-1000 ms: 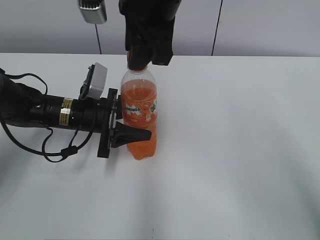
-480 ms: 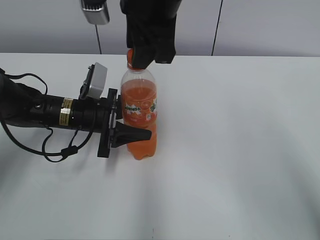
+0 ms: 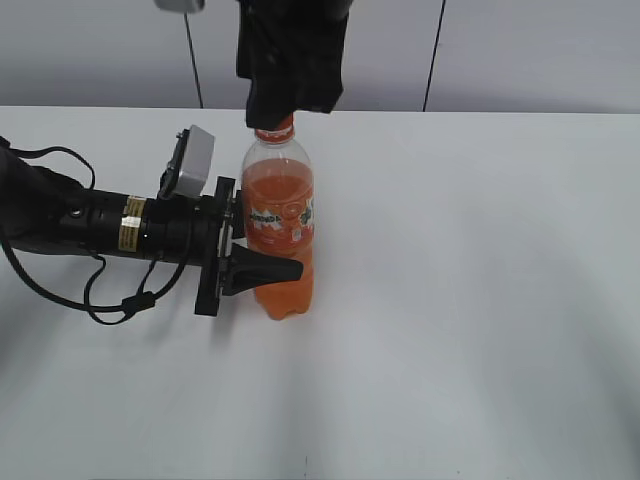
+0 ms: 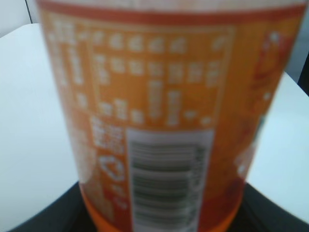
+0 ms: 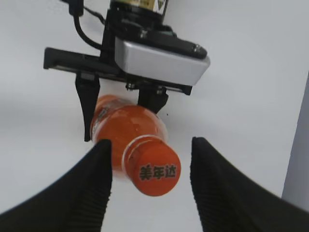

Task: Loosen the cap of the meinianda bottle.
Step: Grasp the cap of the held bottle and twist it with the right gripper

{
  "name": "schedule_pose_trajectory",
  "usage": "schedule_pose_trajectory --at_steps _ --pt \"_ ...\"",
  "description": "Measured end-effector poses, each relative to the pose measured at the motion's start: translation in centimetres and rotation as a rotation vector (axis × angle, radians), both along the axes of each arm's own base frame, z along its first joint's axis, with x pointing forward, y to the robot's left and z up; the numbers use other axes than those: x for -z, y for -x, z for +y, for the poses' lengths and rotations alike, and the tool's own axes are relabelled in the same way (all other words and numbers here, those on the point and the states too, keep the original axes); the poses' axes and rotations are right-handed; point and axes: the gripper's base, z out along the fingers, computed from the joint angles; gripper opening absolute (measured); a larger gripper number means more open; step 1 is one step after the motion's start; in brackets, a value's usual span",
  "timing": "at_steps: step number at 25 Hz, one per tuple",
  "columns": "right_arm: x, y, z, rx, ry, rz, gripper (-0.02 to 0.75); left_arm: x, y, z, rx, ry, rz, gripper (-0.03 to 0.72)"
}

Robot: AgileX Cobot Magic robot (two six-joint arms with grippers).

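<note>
The tall clear plastic bottle of orange drink (image 3: 279, 235) stands upright on the white surface (image 3: 480, 300), clamped at its label by the left claw (image 3: 262, 262). The right claw (image 5: 150, 186) is held open, its fingers apart from the small round orange screw cap (image 5: 157, 170).

We are seeing a left arm (image 3: 100, 225) that is wearing a black, roughly cylindrical casing, with a yellow band label (image 3: 130, 223) wrapping around it. Thin black cables (image 3: 110, 300) are looping beneath it. A light grey camera box (image 3: 192, 160) is sitting on the wrist, ahead of a flat black plate and the left gripper (image 3: 262, 268) with its tapering black fingers. From the right wrist view the grey box is showing small screws along its edge. The right gripper (image 5: 152, 186) is showing two broad black fingers (image 5: 82, 193) with finely ribbed inner faces
</note>
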Motion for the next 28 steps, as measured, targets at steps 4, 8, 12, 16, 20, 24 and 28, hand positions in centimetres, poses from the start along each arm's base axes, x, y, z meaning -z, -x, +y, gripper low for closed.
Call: schedule_pose_trajectory --at_steps 4,8,12,16,20,24,28 --pt "-2.5 0.8 -0.5 0.164 -0.103 0.053 0.396 0.0 0.0 0.0 0.000 0.000 0.000 0.391" --pt "-3.0 0.7 -1.0 0.505 -0.175 0.176 0.396 0.0 0.0 0.0 0.000 0.000 0.000 0.391" --pt "-2.9 0.2 -1.5 0.938 -0.264 0.309 0.396 0.0 0.0 0.0 0.000 0.000 0.000 0.391" --pt "-2.8 0.2 -1.5 1.132 -0.323 0.411 0.396 0.0 0.0 0.0 0.000 0.000 0.000 0.391" --pt "-2.1 0.2 -1.2 1.161 -0.312 0.448 0.397 0.0 0.0 0.0 0.000 0.000 0.000 0.391" --pt "-0.9 -0.1 -0.6 1.169 -0.290 0.484 0.415 0.0 0.0 0.0 0.000 0.000 0.000 0.391" --pt "0.4 -0.6 -0.1 1.177 -0.262 0.501 0.433 0.0 0.0 0.0 0.000 0.000 0.000 0.391"
